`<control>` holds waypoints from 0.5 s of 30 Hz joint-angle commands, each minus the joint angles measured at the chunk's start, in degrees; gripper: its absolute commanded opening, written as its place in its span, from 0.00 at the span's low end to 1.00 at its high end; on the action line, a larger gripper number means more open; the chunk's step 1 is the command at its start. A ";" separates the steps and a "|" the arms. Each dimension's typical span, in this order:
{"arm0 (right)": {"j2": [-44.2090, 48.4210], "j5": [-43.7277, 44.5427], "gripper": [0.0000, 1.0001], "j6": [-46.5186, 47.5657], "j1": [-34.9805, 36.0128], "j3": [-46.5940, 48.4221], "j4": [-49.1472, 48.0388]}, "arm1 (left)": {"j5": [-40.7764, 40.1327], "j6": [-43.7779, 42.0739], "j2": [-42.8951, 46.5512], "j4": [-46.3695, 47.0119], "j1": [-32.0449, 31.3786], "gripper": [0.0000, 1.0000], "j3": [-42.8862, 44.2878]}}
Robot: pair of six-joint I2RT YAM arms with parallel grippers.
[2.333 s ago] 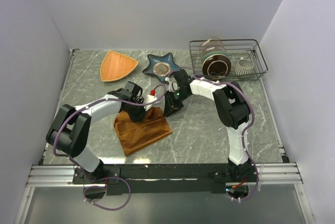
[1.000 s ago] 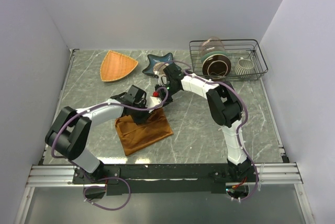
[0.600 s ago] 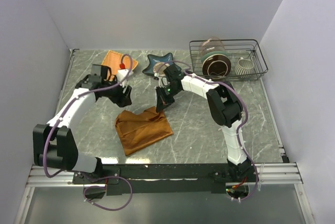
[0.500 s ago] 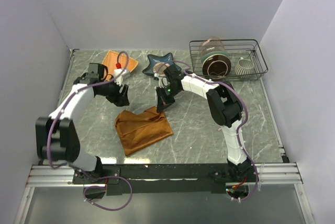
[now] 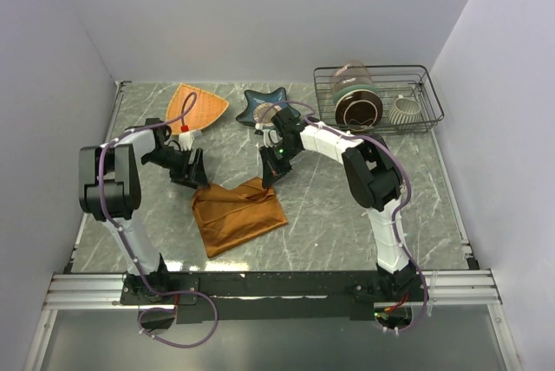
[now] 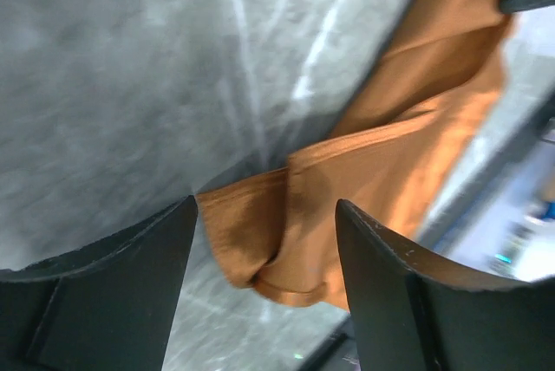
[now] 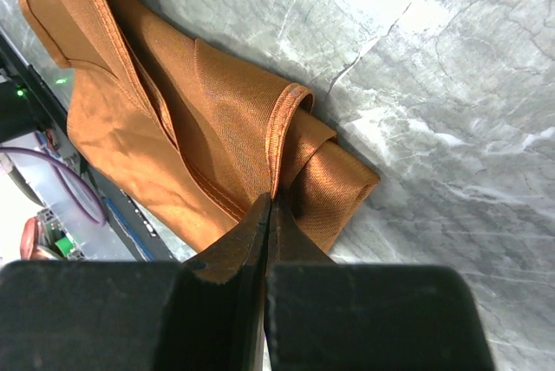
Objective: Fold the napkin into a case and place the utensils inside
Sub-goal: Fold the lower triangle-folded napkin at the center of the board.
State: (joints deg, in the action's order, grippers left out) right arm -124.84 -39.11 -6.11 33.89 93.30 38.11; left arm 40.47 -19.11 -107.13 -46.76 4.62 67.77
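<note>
The rust-orange napkin (image 5: 238,213) lies in loose, uneven folds on the marble table, near the front centre. My right gripper (image 5: 267,176) is at the napkin's far right corner. In the right wrist view the right gripper (image 7: 269,202) is shut, pinching the hem of the napkin (image 7: 208,120). My left gripper (image 5: 192,172) hovers open at the cloth's far left corner. In the left wrist view that corner of the napkin (image 6: 260,245) shows between the spread fingers of the left gripper (image 6: 266,206). No case and no utensils are in view.
A light orange woven triangular plate (image 5: 195,108) lies at the back left. A dark star-shaped dish (image 5: 251,109) sits behind the right gripper. A wire rack (image 5: 429,94) at the back right holds a jar, a round dish and a ribbed cup (image 5: 404,109).
My left gripper let go of the napkin and opened. It swung out to the back left, then came back to the cloth's left corner. The right gripper stayed at the far right corner.
</note>
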 commanded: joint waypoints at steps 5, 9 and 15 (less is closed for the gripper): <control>3.55 1.32 0.00 1.98 0.39 -0.48 0.74 | 13.05 -3.90 -5.19 -9.83 -0.05 0.59 3.77; 3.37 1.41 0.00 2.07 0.48 -0.48 0.74 | 15.34 -10.75 -1.51 -13.18 -0.05 0.44 2.73; 3.11 1.58 0.00 2.42 0.39 0.22 1.27 | 13.41 -14.01 8.60 -10.46 -0.23 0.30 -2.11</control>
State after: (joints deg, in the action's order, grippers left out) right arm -124.62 -38.35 -4.82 33.89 92.73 38.54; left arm 51.42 -27.88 -106.69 -56.75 4.64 67.77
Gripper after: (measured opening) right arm 0.009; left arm 0.312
